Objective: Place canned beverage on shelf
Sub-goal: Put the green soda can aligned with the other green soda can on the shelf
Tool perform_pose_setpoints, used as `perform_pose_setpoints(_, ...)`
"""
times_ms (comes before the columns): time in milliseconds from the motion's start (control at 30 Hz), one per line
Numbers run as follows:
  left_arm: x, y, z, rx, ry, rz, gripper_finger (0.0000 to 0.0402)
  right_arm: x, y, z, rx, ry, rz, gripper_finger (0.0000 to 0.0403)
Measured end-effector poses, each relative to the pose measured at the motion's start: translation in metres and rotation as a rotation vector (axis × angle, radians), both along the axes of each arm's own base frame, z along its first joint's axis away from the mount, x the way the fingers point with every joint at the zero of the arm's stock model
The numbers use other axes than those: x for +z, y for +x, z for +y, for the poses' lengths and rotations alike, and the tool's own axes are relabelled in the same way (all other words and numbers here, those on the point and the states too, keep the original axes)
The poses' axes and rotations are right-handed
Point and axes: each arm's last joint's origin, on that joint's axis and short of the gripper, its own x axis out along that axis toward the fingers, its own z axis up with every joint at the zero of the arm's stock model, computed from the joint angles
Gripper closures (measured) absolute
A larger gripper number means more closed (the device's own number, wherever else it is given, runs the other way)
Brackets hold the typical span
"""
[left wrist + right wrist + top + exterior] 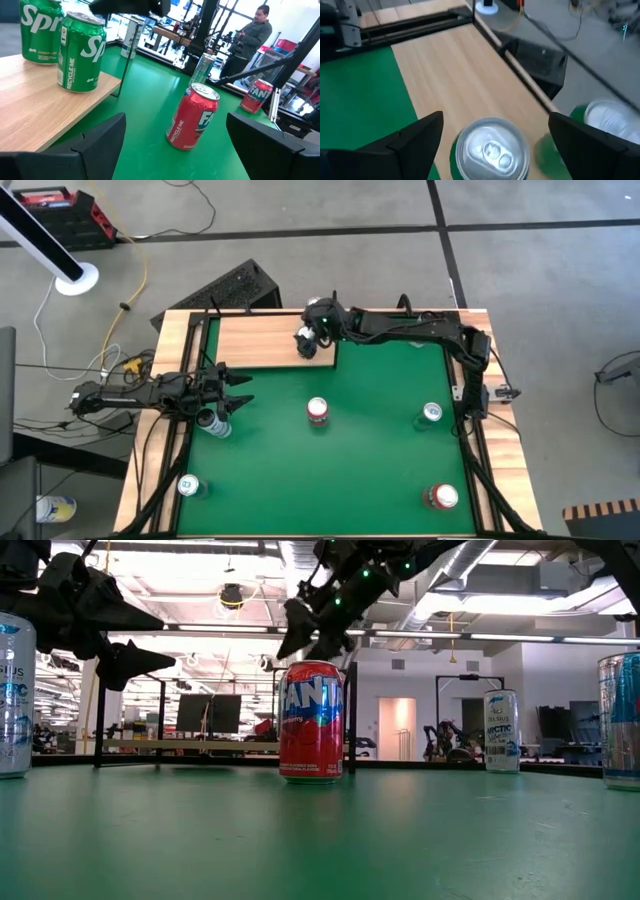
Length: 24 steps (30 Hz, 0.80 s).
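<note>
Right gripper [490,132] released over the shelf [255,340]

Its fingers stood spread above a green can [492,147] upright on the shelf's corner. Beside the shelf, the left gripper [238,390] hung open.

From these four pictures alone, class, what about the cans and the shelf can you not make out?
- High view: the right gripper covers the green cans on the shelf.
- Low view: the left can and right can are cut off by the edges.
- Right wrist view: the second green can is blurred, its label unreadable.
</note>
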Motion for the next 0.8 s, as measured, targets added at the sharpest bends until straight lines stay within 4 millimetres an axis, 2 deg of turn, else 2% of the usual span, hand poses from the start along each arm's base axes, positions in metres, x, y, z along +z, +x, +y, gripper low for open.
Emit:
perform_pose_setpoints(233,0.0,0.0,0.0,-0.003,0.0,0.0,0.007,0.014,-0.003,0.002,0.223,-0.065,0.128,0.0019)
perform_pose_setpoints(567,0.0,0.0,0.0,-0.007,-0.002,0.003,0.007,0.009,-0.013,-0.025,0.242,-0.043,0.152,0.0019)
perform_pose_setpoints(800,0.0,0.0,0.0,-0.007,0.006,0.004,0.007,0.008,-0.014,-0.028,0.278,0.008,0.128,0.0019)
